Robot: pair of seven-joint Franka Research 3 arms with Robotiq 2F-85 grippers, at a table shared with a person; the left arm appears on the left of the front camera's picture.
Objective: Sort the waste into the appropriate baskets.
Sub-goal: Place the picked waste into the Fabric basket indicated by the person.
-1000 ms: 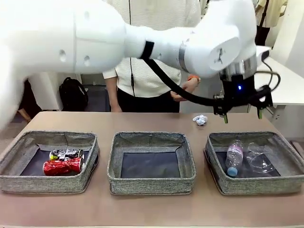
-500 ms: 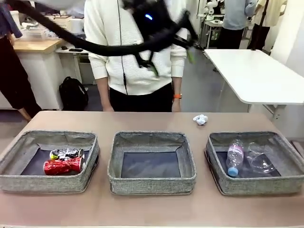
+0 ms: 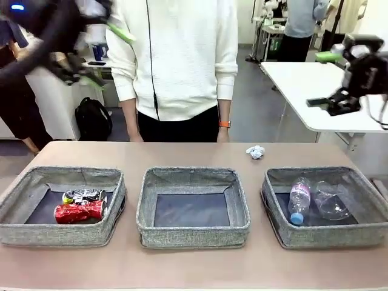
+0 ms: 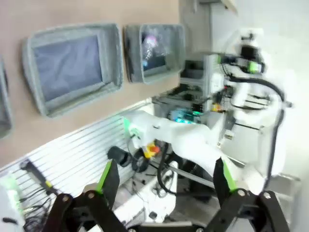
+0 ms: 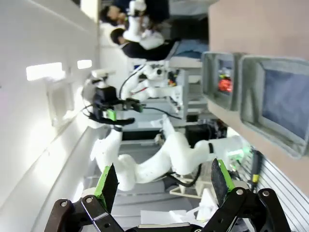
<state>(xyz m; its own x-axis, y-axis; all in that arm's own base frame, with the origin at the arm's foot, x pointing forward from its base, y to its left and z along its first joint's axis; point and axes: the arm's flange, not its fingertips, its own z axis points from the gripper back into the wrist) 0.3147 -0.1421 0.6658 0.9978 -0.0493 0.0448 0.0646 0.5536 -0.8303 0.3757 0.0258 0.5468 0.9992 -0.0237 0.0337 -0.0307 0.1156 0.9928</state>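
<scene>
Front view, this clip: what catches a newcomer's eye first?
Three grey woven baskets in a row: the left basket holds a crushed red can and a crushed dark printed can, the middle basket has nothing in it, the right basket holds a clear bottle and clear cup. A crumpled paper ball lies on the table behind. Both pincers are raised high, open.

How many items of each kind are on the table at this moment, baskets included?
Baskets: 3, left, middle, right
Crushed cans: 2, dark printed, red
Plastic bottle: 1
Plastic cup: 1
Paper ball: 1
Total: 8
</scene>
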